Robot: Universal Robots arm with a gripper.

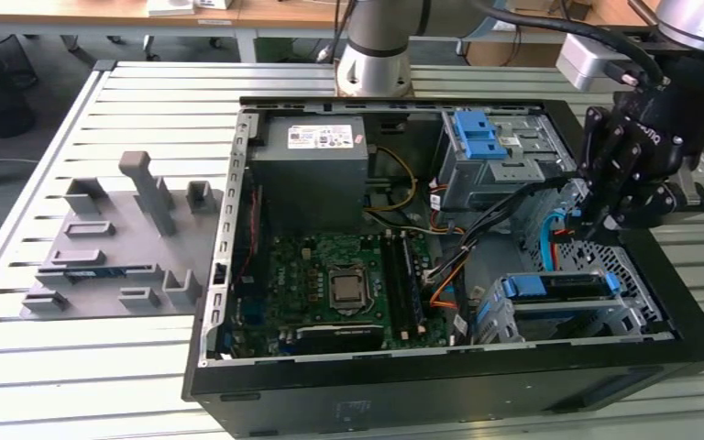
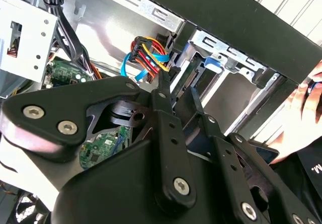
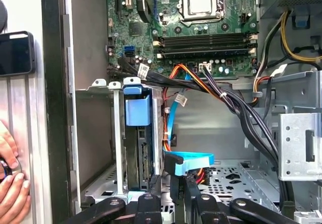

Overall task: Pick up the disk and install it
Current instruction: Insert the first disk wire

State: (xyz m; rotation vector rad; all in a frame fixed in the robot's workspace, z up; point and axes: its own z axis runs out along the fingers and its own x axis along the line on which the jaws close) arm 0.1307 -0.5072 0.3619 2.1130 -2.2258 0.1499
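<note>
Your open PC case [image 1: 450, 367] lies on the slatted table [image 1: 107, 367]. The disk [image 1: 554, 286] sits in its cage at the case's near corner on the exterior view's right. Your gripper [image 1: 590, 229] hovers just above it; its fingers are partly open, but you cannot tell whether they hold anything.

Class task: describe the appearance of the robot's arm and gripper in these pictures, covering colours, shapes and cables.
The arm is a silver-grey tube with a dark joint. The gripper is matt black: flat linkage bars with rounded ends, pinned by silver hex-socket screws, seen in both wrist views. A black cable runs to a grey box at the wrist.
</note>
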